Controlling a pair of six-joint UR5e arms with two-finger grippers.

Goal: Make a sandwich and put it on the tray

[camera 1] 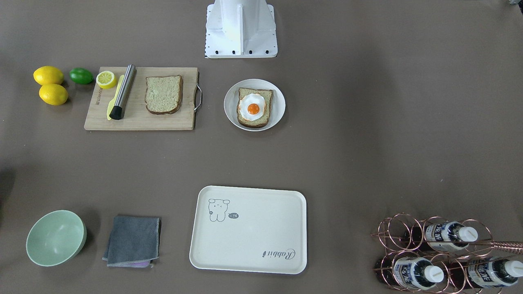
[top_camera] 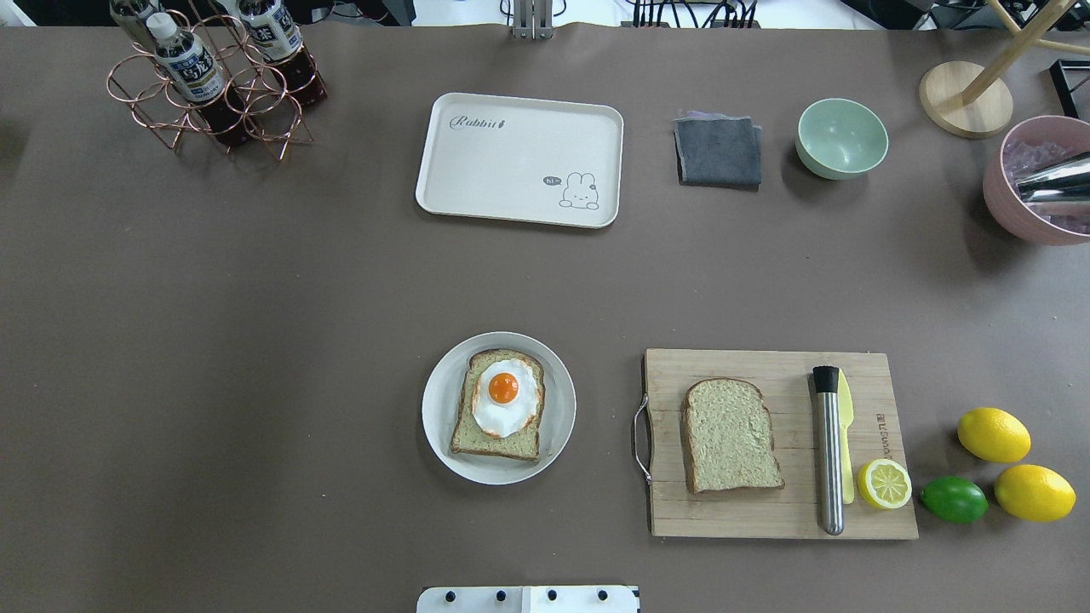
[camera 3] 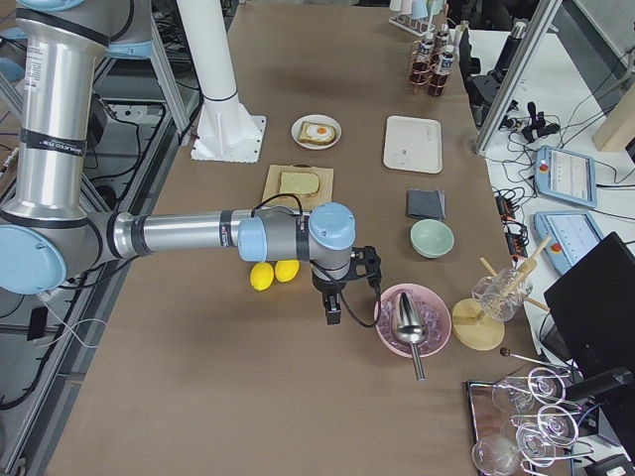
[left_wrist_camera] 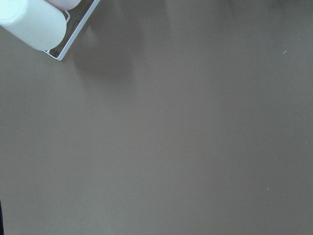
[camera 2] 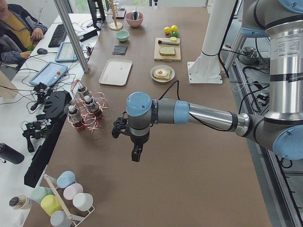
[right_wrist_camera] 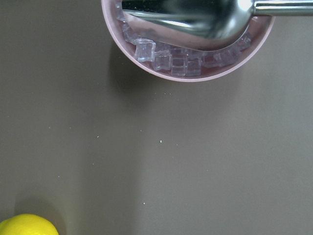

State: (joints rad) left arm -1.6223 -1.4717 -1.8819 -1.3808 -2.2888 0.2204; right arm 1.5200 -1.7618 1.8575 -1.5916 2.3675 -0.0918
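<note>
Overhead exterior: sandwich (top_camera: 498, 443) is only half built; the bottom slice with the fried egg (top_camera: 504, 390) on top sits on the round plate (top_camera: 436, 400) close to the robot-side edge of the bench, about mid-length; the second slice (top_camera: 731, 436) lies flat on the wooden board (top_camera: 749, 511), same edge, toward the robot's right end; tray (top_camera: 511, 162) sits bare near the far edge, mid-length, well apart from both slices.

Left fingers (camera 2: 136, 155) hang over bare bench near the left end; right fingers (camera 3: 333, 309) hang near the right end beside the pink ice bowl (camera 3: 412, 319); both show only in the side views; the left are open, but whether the right are open or closed I cannot tell; neither touches any task item.

Handling, my guess: the bread looks light, thin and a bit soft; lying flat it offers no lip, so take it across two opposite crust edges, where it looks firmest, with a light squeeze or it may buckle; the egg looks glossy and loose on its slice, so it could slide; once stacked, pinch through all layers at a crust side and keep it level.
</note>
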